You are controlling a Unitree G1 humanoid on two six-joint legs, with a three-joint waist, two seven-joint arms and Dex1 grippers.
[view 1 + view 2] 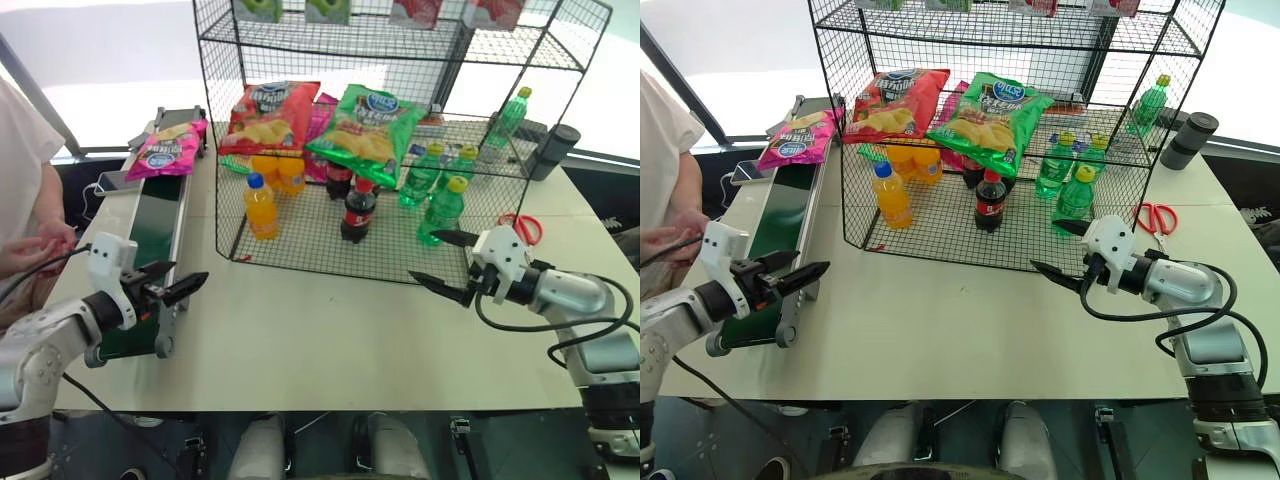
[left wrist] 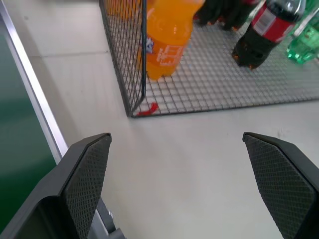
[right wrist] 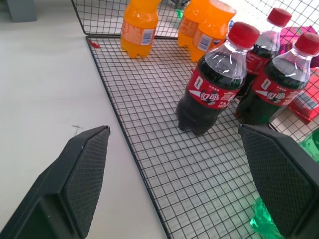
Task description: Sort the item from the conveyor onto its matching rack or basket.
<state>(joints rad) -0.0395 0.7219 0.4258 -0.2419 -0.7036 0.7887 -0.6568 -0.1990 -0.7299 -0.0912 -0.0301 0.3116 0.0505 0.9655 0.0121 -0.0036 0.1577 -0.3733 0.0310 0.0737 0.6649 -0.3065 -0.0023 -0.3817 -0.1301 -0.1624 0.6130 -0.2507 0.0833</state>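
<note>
The item, a magenta-pink crisp bag [image 1: 163, 150] with a round blue logo, lies flat at the far end of the conveyor [image 1: 152, 228], a dark-green belt with grey rails on the left. My left gripper [image 1: 184, 284] hovers open and empty by the belt's near end, well short of the bag. In the left wrist view its fingers [image 2: 88, 185] stand wide apart over the table. The rack [image 1: 330, 268], a tall black wire shelving unit, stands at the middle back. My right gripper [image 1: 425, 256] is open and empty just in front of the rack's lower right corner.
On the rack's middle tier lie a red crisp bag [image 1: 268, 118] and a green one [image 1: 368, 125]. Its floor holds orange bottles [image 1: 260, 208], cola bottles [image 3: 212, 89] and green bottles [image 1: 443, 210]. Red scissors [image 1: 520, 228] and a black cylinder [image 1: 553, 150] lie right. A person's hand [image 1: 35, 245] is at the left.
</note>
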